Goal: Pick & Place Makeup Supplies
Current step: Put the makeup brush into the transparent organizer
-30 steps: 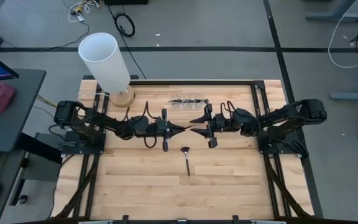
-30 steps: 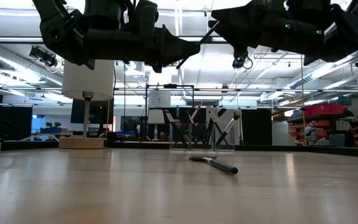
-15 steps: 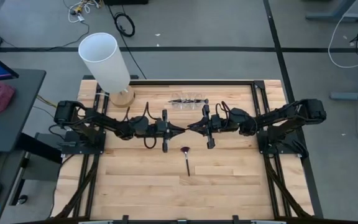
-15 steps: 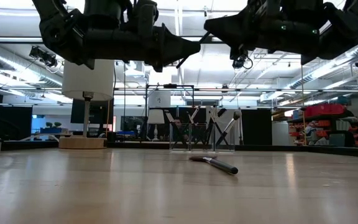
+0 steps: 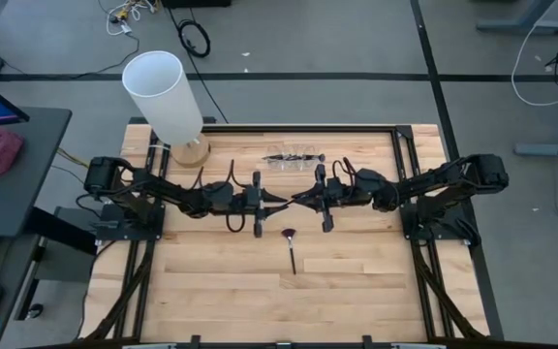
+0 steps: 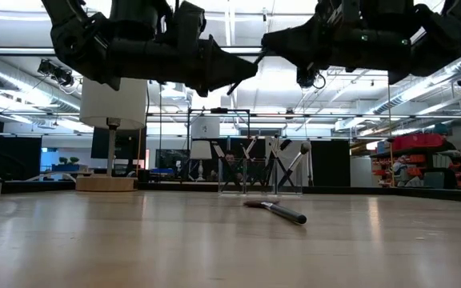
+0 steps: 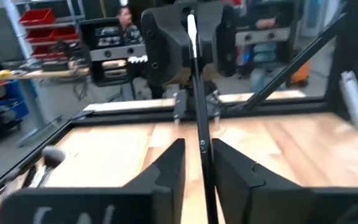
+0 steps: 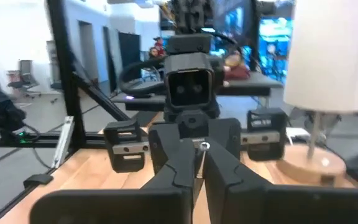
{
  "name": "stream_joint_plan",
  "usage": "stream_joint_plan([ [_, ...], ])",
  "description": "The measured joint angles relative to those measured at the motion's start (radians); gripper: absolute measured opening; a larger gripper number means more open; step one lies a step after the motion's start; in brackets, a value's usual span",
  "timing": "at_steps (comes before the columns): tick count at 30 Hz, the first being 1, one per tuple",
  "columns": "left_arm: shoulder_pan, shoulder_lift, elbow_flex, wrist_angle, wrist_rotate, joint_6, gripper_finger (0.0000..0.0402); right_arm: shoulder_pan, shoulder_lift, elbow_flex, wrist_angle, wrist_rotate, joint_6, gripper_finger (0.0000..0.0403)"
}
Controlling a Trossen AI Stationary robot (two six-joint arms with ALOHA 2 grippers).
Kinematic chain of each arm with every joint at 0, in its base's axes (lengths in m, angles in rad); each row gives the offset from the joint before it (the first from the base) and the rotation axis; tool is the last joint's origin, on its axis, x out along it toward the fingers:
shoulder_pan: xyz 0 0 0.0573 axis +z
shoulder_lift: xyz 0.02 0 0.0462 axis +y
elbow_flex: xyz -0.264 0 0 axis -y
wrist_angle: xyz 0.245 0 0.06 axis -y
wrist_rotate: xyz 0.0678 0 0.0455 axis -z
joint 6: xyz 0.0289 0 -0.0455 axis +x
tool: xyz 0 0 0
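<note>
Wooden table (one brush lying), white lamp, workshop beyond

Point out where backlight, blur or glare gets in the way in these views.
Low view: bright ceiling lights turn both arms into silhouettes; the brush lying on the table stays readable. Left wrist view: the held brush is sharp, the room behind soft, the brushes in the cups at the edge blurred. Right wrist view: the white cylinder is overexposed. High view: evenly lit.
</note>
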Motion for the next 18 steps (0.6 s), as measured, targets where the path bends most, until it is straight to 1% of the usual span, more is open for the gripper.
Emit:
stream_joint_plan([
  [3,0.001,0.000,0.000,-0.027,-0.051,0.003,0.0103,0.001,-0.003,0.000,-0.059,0.079,0.000,0.0010],
  [7,0.001,0.000,0.000,-0.046,-0.129,0.021,0.0131,-0.020,-0.032,0.033,-0.232,0.275,-0.075,0.0010],
  [9,0.001,0.000,0.000,-0.048,-0.149,0.022,0.0142,-0.038,-0.063,0.084,-0.341,0.343,-0.091,0.0010],
  [12,0.001,0.000,0.000,-0.069,-0.153,0.016,0.0153,-0.071,-0.102,0.180,-0.525,0.434,-0.148,0.0010],
  [15,0.001,0.000,0.000,-0.081,-0.151,0.014,0.0158,-0.119,-0.126,0.289,-0.715,0.556,-0.197,0.0010],
  [16,-0.001,0.000,0.000,-0.091,-0.151,0.014,0.0158,-0.140,-0.128,0.324,-0.782,0.582,-0.201,0.0010],
  [18,-0.001,0.000,0.000,-0.100,-0.150,0.010,0.0156,-0.186,-0.127,0.369,-0.897,0.591,-0.204,0.0010],
])
